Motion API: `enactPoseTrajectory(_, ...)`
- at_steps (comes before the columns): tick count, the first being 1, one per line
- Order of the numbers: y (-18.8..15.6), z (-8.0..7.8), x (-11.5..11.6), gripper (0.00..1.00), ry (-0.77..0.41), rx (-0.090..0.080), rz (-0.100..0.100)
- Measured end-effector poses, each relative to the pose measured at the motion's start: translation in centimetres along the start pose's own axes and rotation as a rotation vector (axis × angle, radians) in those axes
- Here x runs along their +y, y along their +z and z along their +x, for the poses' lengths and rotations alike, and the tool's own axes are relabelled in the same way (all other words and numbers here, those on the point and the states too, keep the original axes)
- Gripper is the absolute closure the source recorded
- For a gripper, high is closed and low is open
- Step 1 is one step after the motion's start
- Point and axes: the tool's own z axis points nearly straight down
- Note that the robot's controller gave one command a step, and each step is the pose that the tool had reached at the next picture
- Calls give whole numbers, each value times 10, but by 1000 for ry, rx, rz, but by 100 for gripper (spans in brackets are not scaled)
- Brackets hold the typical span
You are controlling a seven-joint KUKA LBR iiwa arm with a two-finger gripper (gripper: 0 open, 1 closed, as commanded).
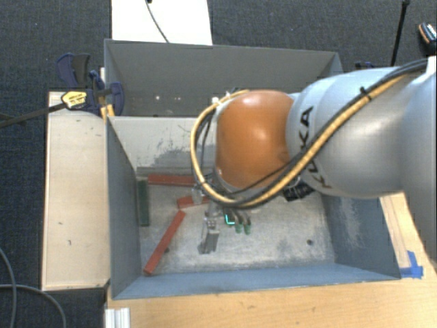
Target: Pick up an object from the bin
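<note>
1. One arm point(369, 142) enters from the right of the frame and reaches down into the bin point(280, 248). Its orange cover point(252, 139) sits at frame centre, with a yellow cable point(205, 125) looped round it.
2. Gripper point(222, 235): low over the bin floor, just below the orange cover, slightly left of centre. Whether it is apart or together cannot be told, and nothing is seen clamped in it.
3. Nearest things, both left of the gripper:
   - short red piece point(184, 201), just up and left of it;
   - slanted red stick point(164, 243), running from near the gripper down to the lower left of the floor.
4. Contact between the gripper and either red thing cannot be confirmed.
5. Flat red stick point(168, 180): lies crosswise at the upper left of the floor, its right end hidden under the arm.
6. Dark green bar point(143, 202): lies lengthwise along the left wall, well apart from the gripper.
</note>
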Motion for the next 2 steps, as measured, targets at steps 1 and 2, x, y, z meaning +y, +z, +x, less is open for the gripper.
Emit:
enactPoseTrajectory(1,117,0,55,0,-394,-2,1)
enactPoseTrajectory(2,84,7,79,0,-728,-14,-1)
